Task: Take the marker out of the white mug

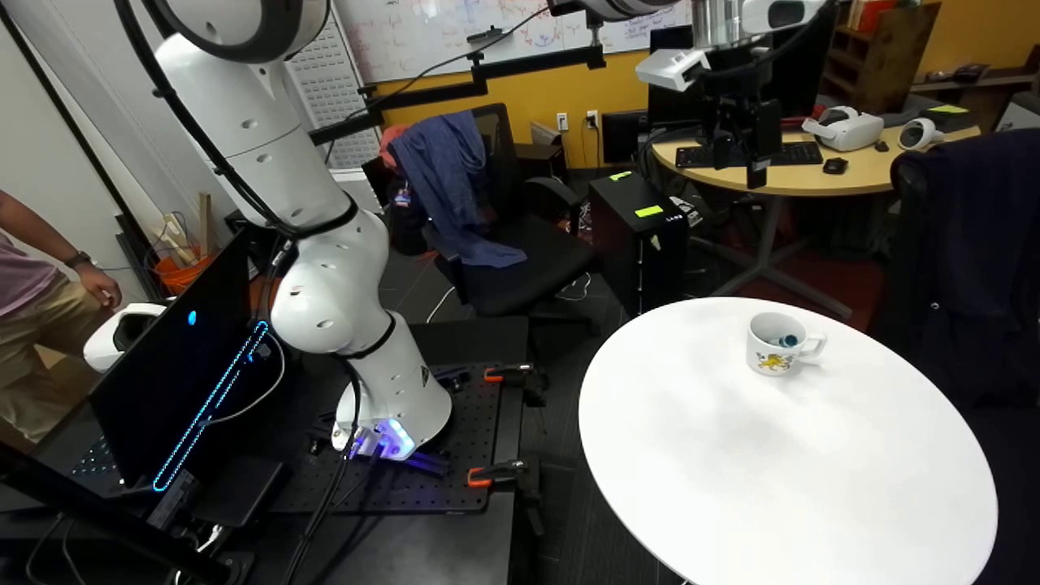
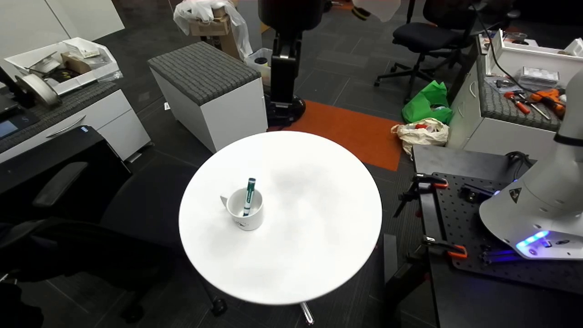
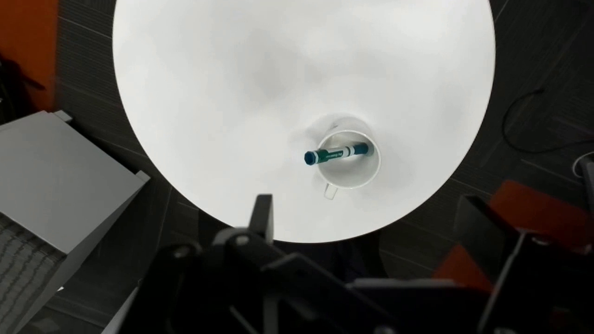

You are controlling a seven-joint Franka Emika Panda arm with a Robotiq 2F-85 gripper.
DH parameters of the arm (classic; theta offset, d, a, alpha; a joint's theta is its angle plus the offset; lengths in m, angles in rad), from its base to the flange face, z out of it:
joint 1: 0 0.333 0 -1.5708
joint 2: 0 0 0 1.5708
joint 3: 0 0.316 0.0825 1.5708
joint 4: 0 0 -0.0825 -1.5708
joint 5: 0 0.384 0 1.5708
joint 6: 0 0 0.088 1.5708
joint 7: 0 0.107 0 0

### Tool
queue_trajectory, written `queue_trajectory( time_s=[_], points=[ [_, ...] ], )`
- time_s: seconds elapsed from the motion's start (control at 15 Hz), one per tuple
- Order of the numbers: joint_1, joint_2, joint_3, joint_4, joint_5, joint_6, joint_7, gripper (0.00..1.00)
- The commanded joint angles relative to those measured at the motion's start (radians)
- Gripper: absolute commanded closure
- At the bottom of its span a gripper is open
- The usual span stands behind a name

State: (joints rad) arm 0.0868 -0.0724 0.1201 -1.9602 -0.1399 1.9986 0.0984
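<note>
The white mug [image 1: 760,348] stands upright on the round white table [image 1: 715,471]; it also shows in an exterior view [image 2: 252,222] and the wrist view [image 3: 355,172]. The green marker [image 2: 249,197] leans inside the mug, its dark blue-teal end sticking out over the rim. It also shows in an exterior view [image 1: 787,341] and lies across the mug opening in the wrist view [image 3: 335,154]. My gripper [image 3: 366,202] is open and empty, its fingers wide apart. It hangs well above the table and the mug in both exterior views [image 1: 756,166] [image 2: 283,102], touching neither.
A grey-topped cabinet [image 2: 205,68] stands close behind the table. A black chair [image 2: 59,182] is beside the table near the mug. The robot's black base table [image 1: 487,536] has orange-tipped clamps [image 1: 496,475]. A desk with a headset [image 1: 849,130] is behind the gripper.
</note>
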Motion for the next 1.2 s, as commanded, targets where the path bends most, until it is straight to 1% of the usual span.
queue_trajectory(
  time_s=[0.0,0.27,0.53,0.67,0.87,1.13],
  points=[
    [-0.004,0.020,-0.024,-0.041,0.054,0.111,-0.055,0.00],
    [-0.007,0.048,-0.039,-0.083,0.136,0.217,-0.122,0.00],
    [-0.018,0.083,-0.051,-0.110,0.178,0.318,-0.159,0.00],
    [-0.028,0.100,-0.056,-0.114,0.234,0.337,-0.192,0.00],
    [-0.045,0.128,-0.065,-0.110,0.346,0.350,-0.285,0.00],
    [-0.070,0.165,-0.074,-0.097,0.431,0.332,-0.354,0.00]
  ],
)
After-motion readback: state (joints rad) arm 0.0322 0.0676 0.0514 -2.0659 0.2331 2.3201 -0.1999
